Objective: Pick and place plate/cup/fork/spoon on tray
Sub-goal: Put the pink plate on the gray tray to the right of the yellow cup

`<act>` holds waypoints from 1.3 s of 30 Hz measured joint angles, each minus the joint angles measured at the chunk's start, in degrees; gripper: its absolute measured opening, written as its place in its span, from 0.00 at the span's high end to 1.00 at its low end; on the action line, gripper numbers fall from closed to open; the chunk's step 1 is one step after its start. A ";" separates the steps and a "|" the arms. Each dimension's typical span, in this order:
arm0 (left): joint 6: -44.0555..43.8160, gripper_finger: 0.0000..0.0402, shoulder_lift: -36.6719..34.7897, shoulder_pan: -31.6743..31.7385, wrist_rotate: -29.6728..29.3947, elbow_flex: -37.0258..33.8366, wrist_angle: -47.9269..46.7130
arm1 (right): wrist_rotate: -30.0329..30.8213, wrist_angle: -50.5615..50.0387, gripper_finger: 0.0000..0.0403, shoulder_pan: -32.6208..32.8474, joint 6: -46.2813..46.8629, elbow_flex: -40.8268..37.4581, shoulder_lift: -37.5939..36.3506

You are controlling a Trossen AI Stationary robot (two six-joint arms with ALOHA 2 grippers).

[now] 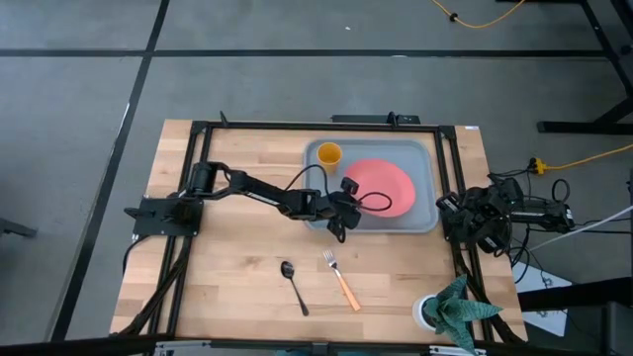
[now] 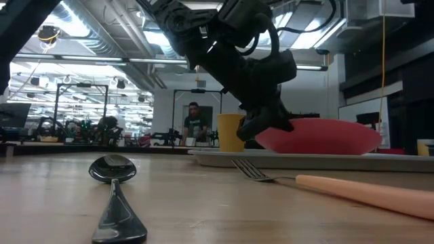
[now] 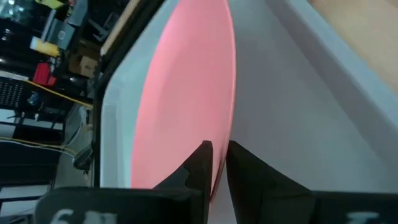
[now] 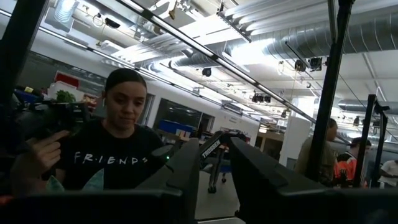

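In the high view, the tray (image 1: pixel 427 220) lies at the upper right of the wooden table (image 1: pixel 227 277), with the cup (image 1: pixel 329 153) in its upper-left corner and the plate (image 1: pixel 381 185) filling its middle. The left gripper (image 1: pixel 348 205) reaches in from the left of the frame and sits at the plate's left edge, fingers pinched on the rim. The spoon (image 1: pixel 293 285) and the fork (image 1: pixel 340 280) lie side by side on the bare wood in the lower centre, well apart from the tray. The right gripper (image 1: pixel 457 213) is folded back at the table's right edge; whether its fingers are spread or closed cannot be told here. In the low view, the spoon (image 2: pixel 115 196) fills the lower left, the fork (image 2: pixel 325 186) runs to the lower right, and behind them the left gripper (image 2: pixel 266 125) clamps the plate (image 2: pixel 319 137) above the tray (image 2: pixel 325 160), beside the cup (image 2: pixel 230 131). In the left wrist view, the gripper's fingers (image 3: pixel 199 171) pinch the plate's (image 3: pixel 180 93) edge over the tray (image 3: pixel 292 118). In the right wrist view, the right gripper (image 4: pixel 214 168) points at the room, where a person (image 4: pixel 112 146) stands, its fingers set slightly apart.
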 joint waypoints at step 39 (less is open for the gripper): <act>-8.60 0.90 -0.09 1.72 0.01 0.04 4.40 | 0.02 -1.01 0.77 -0.01 -0.05 0.00 0.00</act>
